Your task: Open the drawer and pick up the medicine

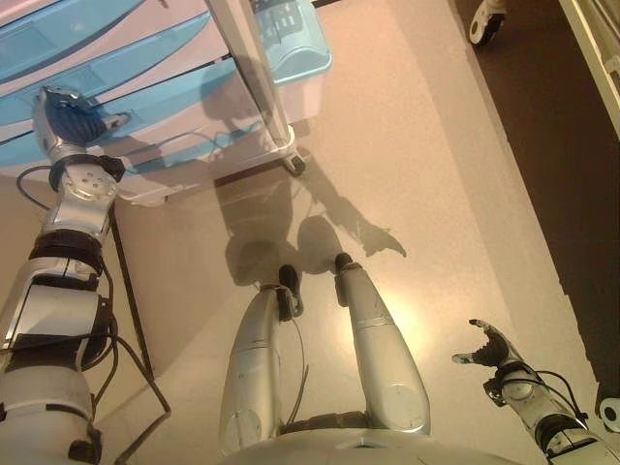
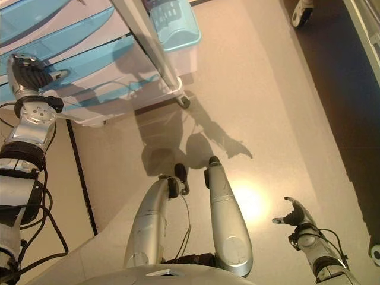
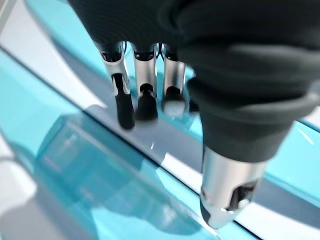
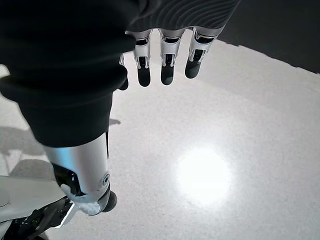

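Observation:
A white cart with light blue drawer fronts (image 1: 155, 87) stands at the far left. My left hand (image 1: 68, 121) is raised against one of these fronts. In the left wrist view its fingers (image 3: 145, 95) are nearly straight, with their dark tips at the edge of a blue drawer panel (image 3: 100, 170) and the thumb (image 3: 225, 200) beside it. The drawers look closed. No medicine shows in any view. My right hand (image 1: 489, 347) hangs low at the right over the bare floor, with its fingers (image 4: 162, 70) straight and empty.
A slanted metal pole (image 1: 254, 73) crosses in front of the cart. A light blue basket (image 1: 291, 39) sits on the cart's right end, and a caster (image 1: 294, 163) shows under it. Another wheel (image 1: 487, 21) stands at the far right on darker floor.

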Controlling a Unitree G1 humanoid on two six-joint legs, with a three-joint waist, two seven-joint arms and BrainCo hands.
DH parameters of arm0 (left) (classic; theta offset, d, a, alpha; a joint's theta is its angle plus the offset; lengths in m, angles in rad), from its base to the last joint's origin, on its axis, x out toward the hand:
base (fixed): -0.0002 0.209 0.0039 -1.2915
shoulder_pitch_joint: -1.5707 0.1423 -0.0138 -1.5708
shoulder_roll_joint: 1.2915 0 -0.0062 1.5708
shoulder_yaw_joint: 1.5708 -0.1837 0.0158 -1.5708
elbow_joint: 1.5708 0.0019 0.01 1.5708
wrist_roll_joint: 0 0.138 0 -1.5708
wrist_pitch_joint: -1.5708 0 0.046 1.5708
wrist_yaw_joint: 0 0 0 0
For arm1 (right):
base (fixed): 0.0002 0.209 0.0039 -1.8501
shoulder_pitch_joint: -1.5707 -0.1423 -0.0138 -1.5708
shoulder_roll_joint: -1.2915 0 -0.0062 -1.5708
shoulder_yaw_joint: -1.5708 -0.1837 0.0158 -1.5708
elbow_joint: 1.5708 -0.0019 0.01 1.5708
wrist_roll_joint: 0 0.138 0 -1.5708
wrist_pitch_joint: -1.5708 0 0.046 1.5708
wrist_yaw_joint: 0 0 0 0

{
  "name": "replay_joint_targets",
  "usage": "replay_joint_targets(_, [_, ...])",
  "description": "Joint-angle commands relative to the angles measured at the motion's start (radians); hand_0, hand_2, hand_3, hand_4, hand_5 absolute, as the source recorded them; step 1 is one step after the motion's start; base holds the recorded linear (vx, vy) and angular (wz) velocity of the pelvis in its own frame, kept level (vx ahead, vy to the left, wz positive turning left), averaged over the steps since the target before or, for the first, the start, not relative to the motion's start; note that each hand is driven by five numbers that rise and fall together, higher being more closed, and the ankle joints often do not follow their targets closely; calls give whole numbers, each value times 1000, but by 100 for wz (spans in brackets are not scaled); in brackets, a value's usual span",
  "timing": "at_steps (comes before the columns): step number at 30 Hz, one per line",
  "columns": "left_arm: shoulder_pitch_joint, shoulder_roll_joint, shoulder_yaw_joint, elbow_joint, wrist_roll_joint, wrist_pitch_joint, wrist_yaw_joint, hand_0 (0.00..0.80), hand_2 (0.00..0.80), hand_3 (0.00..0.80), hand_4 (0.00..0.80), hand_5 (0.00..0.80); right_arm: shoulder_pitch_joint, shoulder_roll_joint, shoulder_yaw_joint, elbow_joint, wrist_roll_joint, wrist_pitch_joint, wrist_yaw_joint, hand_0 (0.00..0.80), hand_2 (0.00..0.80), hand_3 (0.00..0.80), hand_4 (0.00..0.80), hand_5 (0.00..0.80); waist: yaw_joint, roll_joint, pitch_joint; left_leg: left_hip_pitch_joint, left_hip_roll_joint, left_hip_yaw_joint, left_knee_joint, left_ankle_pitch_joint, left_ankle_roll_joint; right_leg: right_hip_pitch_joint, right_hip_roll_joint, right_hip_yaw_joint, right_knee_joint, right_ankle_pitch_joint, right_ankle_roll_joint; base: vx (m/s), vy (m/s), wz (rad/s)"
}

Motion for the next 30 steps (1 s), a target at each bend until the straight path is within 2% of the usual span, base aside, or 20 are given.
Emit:
replay_joint_targets(1, [-71, 100, -35, 43, 16, 2, 63, 0, 0, 0, 0, 0, 53, -8, 31, 28, 21, 12, -27, 0, 0, 0, 0, 0, -32, -16, -76, 63, -62, 49, -34, -117, 80, 39, 22, 5, -175, 76, -2, -5, 10, -6])
replay_joint_targets(7, [-114, 80, -72, 69, 15, 3, 22, 0, 0, 0, 0, 0, 39, -7, 35, 23, 24, 18, -24, 0, 0, 0, 0, 0, -37, -21, -72, 70, -61, 53, -39, -115, 75, 48, 23, 11, -186, 85, 4, -21, -7, -1])
replay_joint_targets(8, [-115, 76, -76, 66, 18, 5, 10, 0, 0, 0, 0, 0, 35, -4, 36, 21, 24, 19, -25, 0, 0, 0, 0, 0, -38, -26, -72, 62, -62, 63, -52, -83, 78, 44, 18, 11, -204, 117, 2, -101, -41, 5])
replay_joint_targets(11, [-100, 68, -78, 58, 30, 0, -18, 0, 0, 0, 0, 0, 34, 3, 35, 15, 20, 19, -23, 0, 0, 0, 0, 0, -35, -23, -73, 79, -65, 62, -66, -80, 75, 62, 16, 10, -212, 116, 4, -49, -54, 5])
replay_joint_targets(15, [-61, 68, -64, 37, 58, -28, 6, 0, 0, 0, 0, 0, 41, 15, 32, 24, 12, 4, -19, 0, 0, 0, 0, 0, -27, -18, -74, 119, -66, 58, -101, -72, 70, 97, 11, 6, -229, 113, 6, -10, -64, 3])
replay_joint_targets(19, [17, 73, -9, -12, 68, -85, 49, 0, 0, 0, 0, 0, 53, 34, 27, 32, -2, -8, -19, 0, 0, 0, 0, 0, -5, -12, -80, 166, -72, 43, -147, -60, 64, 145, 3, -5, -258, 106, 8, -31, -108, 8])
replay_joint_targets(22, [127, 68, 59, -66, 10, -155, 37, 0, 0, 0, 0, 0, 72, 55, 18, 38, -19, -17, -26, 0, 0, 0, 0, 0, 20, -6, -94, 223, -77, 19, -207, -42, 57, 206, -9, -23, -298, 98, 7, -24, -153, 12])
replay_joint_targets(27, [347, -16, 182, -161, -127, -276, -94, 0, 0, 0, 0, 0, 101, 92, -11, 44, -65, -31, -27, 0, 0, 0, 0, 0, 64, -5, -138, 326, -80, -36, -333, 3, 39, 325, -31, -63, -390, 91, 14, -4, -177, 16])
replay_joint_targets(30, [474, -88, 226, -217, -215, -329, -214, 0, 0, 0, 0, 0, 115, 112, -33, 48, -94, -36, -25, 0, 0, 0, 0, 0, 93, -1, -173, 387, -81, -72, -407, 30, 28, 396, -40, -92, -440, 86, 20, 6, -164, 25])
